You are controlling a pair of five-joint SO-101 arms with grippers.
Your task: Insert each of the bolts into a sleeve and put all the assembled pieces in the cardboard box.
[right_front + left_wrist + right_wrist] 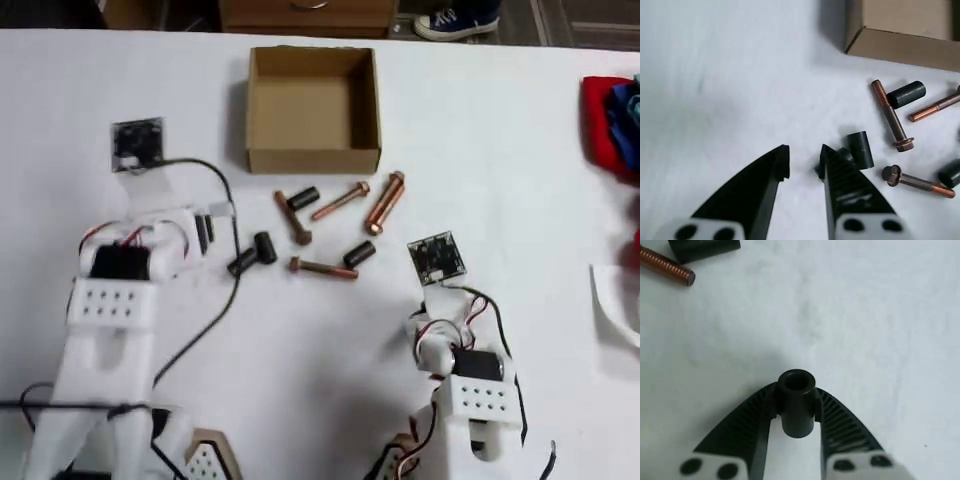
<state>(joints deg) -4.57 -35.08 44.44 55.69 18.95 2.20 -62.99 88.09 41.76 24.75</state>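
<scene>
— What are you holding?
— My right gripper (796,390) is clamped on a black cylindrical sleeve (796,414); my left gripper (805,156) stands apart. Overhead, copper bolts (340,201) lie centre-frame below the brown cardboard box (313,160).

Legible markings — none. We read no text, number, label or sign on any surface. The cardboard box (313,110) shows plain brown walls. On the small circuit board (137,143) left of the box and the second circuit board (436,258) nearer than the box, to its right — any print is too small to tell.
</scene>
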